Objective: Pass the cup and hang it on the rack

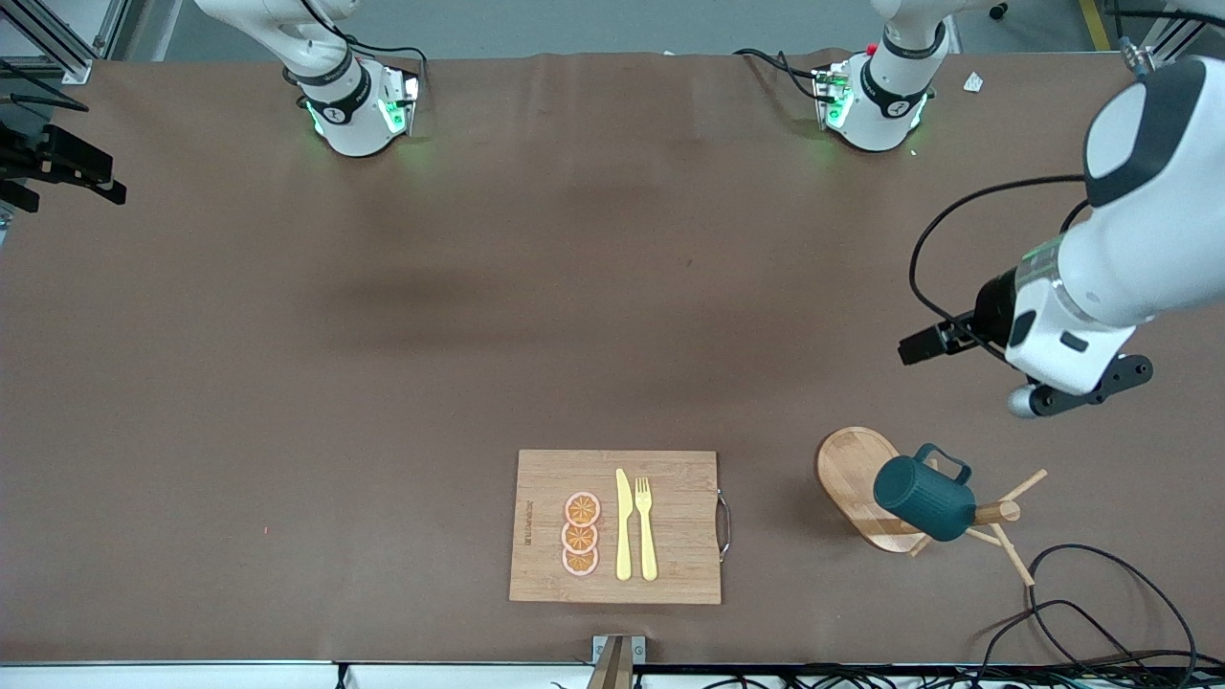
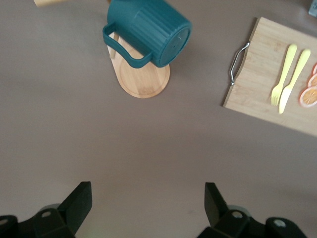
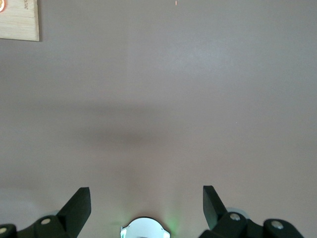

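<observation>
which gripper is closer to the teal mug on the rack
Left. The left gripper hangs open over bare table beside the mug on the rack. The right gripper, open, is over bare table elsewhere.

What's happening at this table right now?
Nothing is being held. The teal cup already hangs on a peg of the wooden rack, which stands beside a cutting board. The left gripper is open and empty in the air over bare table by the rack. The right gripper is open too, waiting over bare table.

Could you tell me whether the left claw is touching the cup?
Apart. The left wrist view shows bare table between the open left claw and the cup hanging on the rack.
</observation>
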`<control>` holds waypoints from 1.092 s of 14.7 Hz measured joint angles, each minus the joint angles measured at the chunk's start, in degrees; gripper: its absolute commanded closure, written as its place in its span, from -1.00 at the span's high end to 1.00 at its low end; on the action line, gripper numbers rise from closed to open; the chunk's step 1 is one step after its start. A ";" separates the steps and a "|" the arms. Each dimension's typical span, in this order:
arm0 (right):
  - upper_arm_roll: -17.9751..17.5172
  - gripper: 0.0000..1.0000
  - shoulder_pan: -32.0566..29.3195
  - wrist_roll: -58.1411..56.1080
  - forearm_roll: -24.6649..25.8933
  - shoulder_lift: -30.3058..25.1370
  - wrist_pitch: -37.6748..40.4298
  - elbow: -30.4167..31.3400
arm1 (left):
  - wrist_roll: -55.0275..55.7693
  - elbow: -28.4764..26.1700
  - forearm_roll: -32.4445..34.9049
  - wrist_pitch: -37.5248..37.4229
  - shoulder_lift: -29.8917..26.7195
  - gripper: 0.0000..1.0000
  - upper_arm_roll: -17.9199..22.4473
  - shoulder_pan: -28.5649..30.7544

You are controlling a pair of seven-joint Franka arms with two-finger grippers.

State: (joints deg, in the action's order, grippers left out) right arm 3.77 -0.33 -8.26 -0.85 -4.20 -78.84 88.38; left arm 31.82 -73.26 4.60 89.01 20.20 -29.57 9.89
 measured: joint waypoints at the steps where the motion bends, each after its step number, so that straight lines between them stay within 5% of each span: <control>1: -0.01 1.00 0.00 0.00 0.00 0.00 0.00 0.00 | -2.86 -0.90 0.12 -0.12 -1.99 1.00 3.24 -2.15; 5: -0.01 1.00 0.00 0.00 0.00 0.00 -0.01 0.00 | -9.96 -4.58 0.12 -0.32 -8.95 1.00 11.92 -6.53; 16: 0.18 1.00 -0.06 0.06 0.00 0.00 -0.01 0.00 | -19.29 -15.97 -3.86 -2.83 -22.08 1.00 16.77 -5.81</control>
State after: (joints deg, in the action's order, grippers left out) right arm 3.94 -0.39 -8.20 -0.85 -4.20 -78.85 88.38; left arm 12.53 -89.23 0.74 86.18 -1.88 -12.80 4.08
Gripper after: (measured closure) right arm 0.000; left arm 0.000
